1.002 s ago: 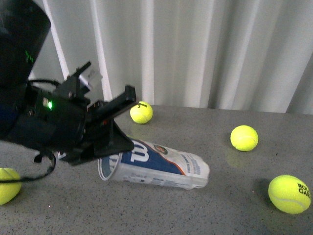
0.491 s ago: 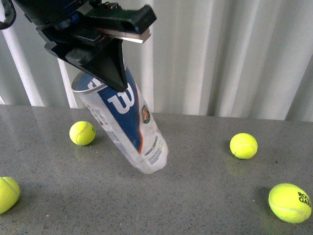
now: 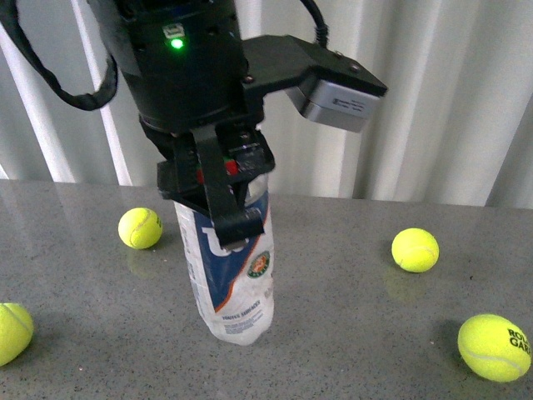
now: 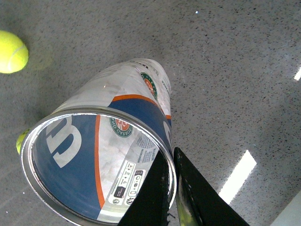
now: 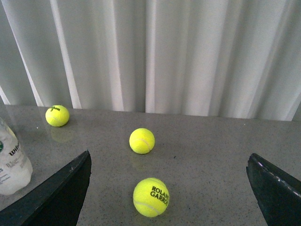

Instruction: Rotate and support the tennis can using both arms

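Note:
The tennis can [image 3: 234,279] hangs nearly upright above the grey table, its closed end down and its navy label with the orange stripe facing me. My left gripper [image 3: 232,210] is shut on its top rim from above. In the left wrist view the silver rim of the can [image 4: 96,155] is pinched by the left gripper [image 4: 172,188], one finger inside the tube and one outside. The right gripper [image 5: 168,154] is open with nothing between its fingers. It is out of the front view. The can's lower end [image 5: 11,165] shows at the edge of the right wrist view.
Loose yellow tennis balls lie on the table: one behind the can [image 3: 140,227], one at the left edge [image 3: 12,333], two on the right [image 3: 415,249] [image 3: 493,347]. A white curtain [image 3: 433,100] hangs behind the table. The marked ball [image 5: 150,197] lies ahead of the right gripper.
The can was lying on its side, then hung tilted in the left gripper, and now hangs almost upright above the table. The left arm rose and turned over it.

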### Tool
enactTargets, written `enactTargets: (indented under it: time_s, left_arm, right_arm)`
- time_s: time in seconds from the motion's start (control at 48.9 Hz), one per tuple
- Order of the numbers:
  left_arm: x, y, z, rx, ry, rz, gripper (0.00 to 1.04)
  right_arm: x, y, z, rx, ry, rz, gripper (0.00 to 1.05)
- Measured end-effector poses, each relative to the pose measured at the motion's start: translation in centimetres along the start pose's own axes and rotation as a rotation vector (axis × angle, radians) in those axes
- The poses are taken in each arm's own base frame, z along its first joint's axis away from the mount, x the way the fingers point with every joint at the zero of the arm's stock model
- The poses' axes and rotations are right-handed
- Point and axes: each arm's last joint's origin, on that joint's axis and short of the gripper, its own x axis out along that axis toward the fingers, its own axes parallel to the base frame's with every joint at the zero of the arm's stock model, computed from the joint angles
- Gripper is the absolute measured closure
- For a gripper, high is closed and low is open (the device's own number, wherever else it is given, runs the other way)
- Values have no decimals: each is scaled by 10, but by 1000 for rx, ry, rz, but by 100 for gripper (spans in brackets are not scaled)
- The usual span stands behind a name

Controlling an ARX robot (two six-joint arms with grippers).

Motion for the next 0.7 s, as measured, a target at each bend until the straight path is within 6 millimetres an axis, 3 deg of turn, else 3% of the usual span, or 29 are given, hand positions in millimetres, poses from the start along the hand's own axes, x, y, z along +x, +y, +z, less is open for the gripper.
enactTargets:
  time_s: [0.225, 0.695]
  left_arm:
    - [8, -10, 20, 87, -6, -21, 101]
    - [30, -6, 24, 161, 62, -44, 101]
  right_arm:
    - [0, 0, 0, 0, 0, 0, 7]
    - [0, 0, 0, 0, 0, 0, 7]
